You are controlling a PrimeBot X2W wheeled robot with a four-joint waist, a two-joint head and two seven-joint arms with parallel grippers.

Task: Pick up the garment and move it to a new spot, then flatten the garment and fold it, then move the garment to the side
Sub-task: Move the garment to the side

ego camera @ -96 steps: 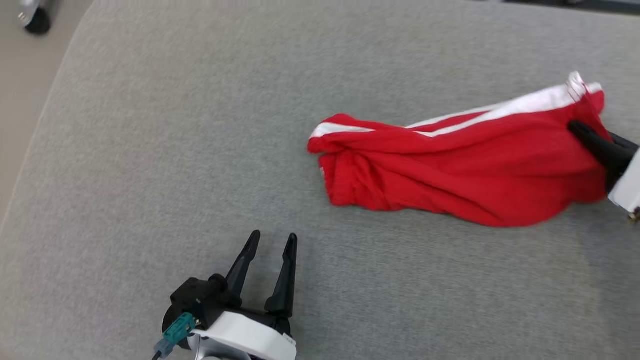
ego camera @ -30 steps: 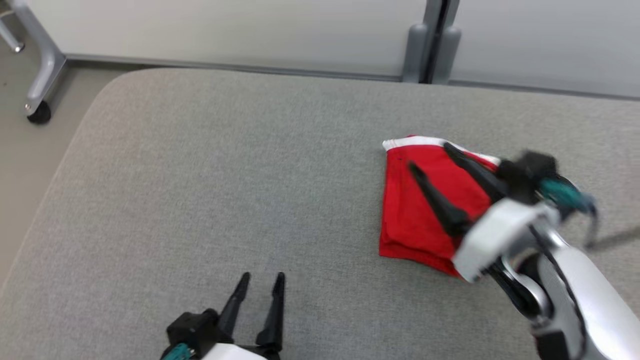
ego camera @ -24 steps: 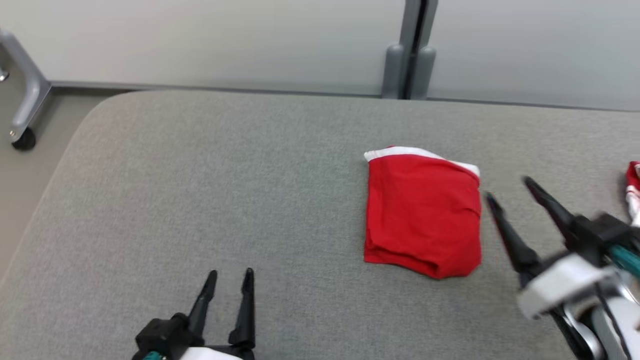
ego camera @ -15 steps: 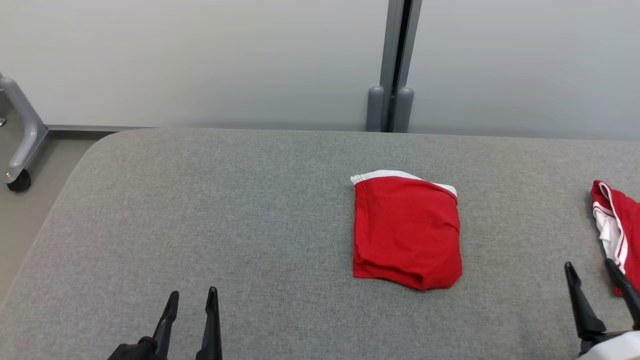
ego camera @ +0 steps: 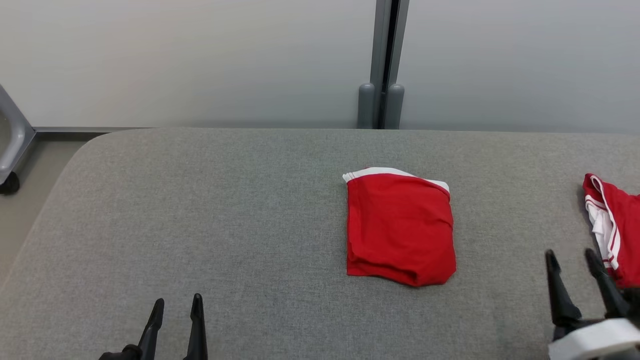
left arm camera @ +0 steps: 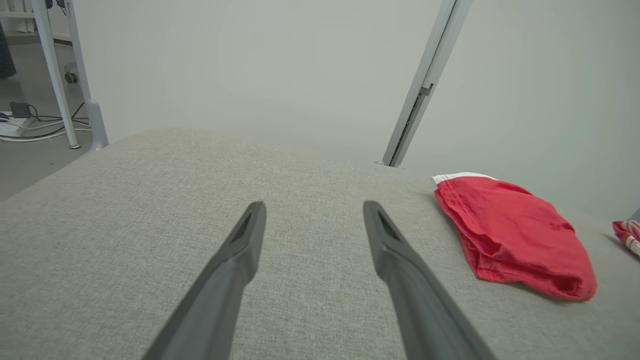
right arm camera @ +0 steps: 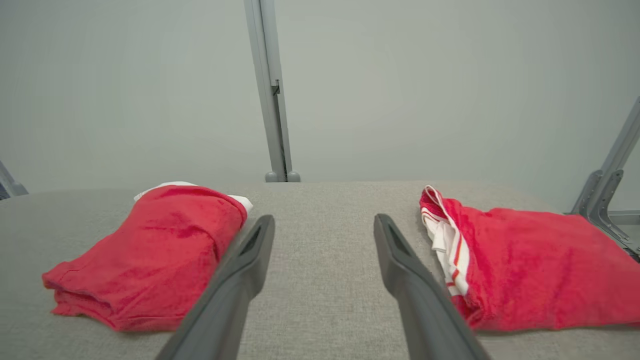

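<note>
Lying folded, garment (ego camera: pixel 400 227) no longer gripped; left claw (ego camera: pixel 178 300), right claw (ego camera: pixel 570 253) wide open, empty.

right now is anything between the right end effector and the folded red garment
Nothing visible. Bare grey surface lies between the open right end effector and the folded red garment to its left. The other red garment lies on the end effector's far side, out of the way.
</note>
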